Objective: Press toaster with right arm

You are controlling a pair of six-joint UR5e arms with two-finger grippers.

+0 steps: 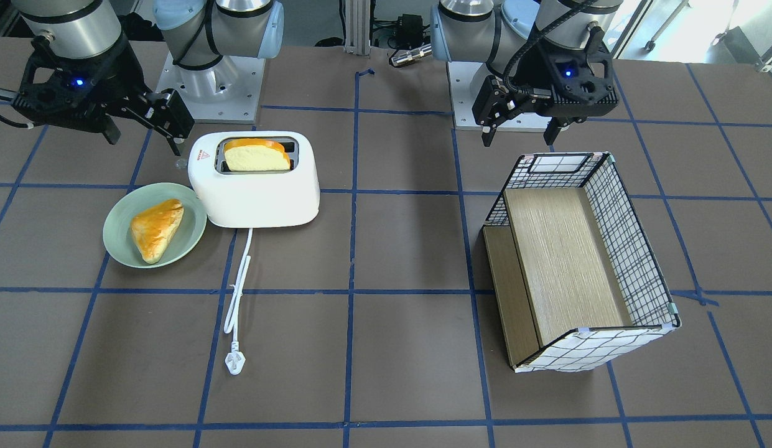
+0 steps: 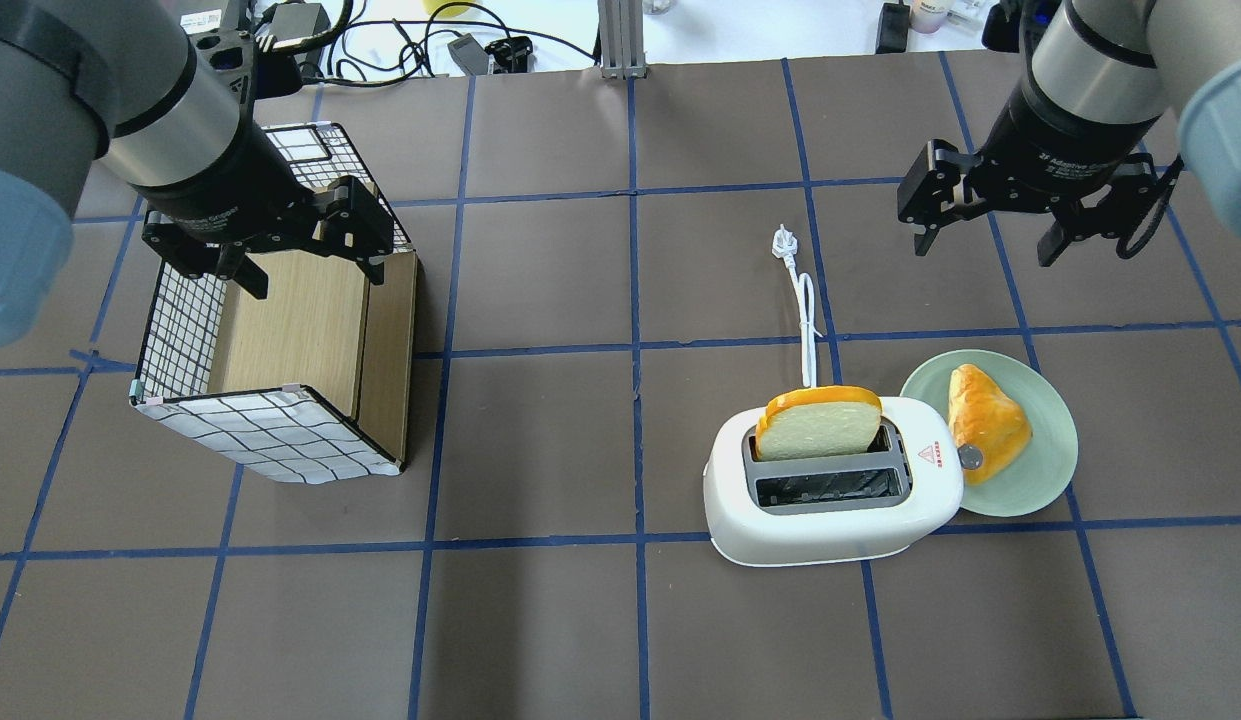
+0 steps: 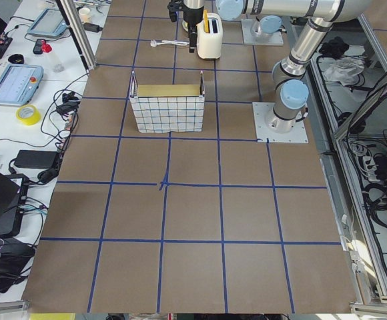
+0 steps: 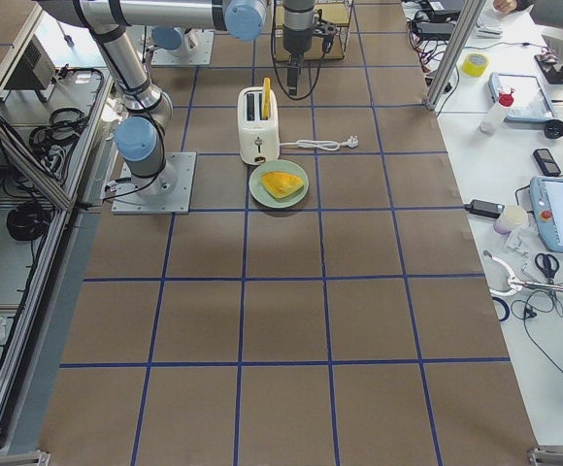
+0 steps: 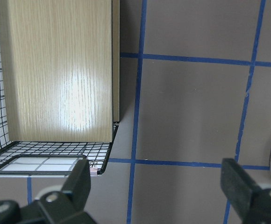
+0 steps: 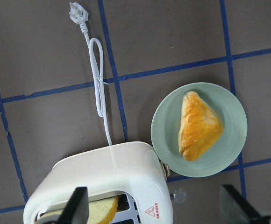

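The white two-slot toaster [image 1: 255, 186] stands on the table with a bread slice [image 1: 256, 158] upright in one slot and a red triangle sticker on top. In the overhead view the toaster [image 2: 830, 500] sits right of centre, with its side lever knob [image 2: 970, 457] facing the plate. My right gripper [image 2: 990, 240] is open and empty, hovering above the table beyond the plate, apart from the toaster. In the right wrist view the toaster [image 6: 107, 182] lies below the open fingers [image 6: 77, 205]. My left gripper [image 2: 312, 275] is open and empty over the checked box.
A pale green plate [image 1: 118, 242] with a triangular bun [image 1: 155, 227] touches the toaster's lever end. The toaster's white cord ends in a plug [image 1: 235, 361] on the table. A checked wire-pattern box [image 1: 628, 249] with a wooden inside lies under my left gripper.
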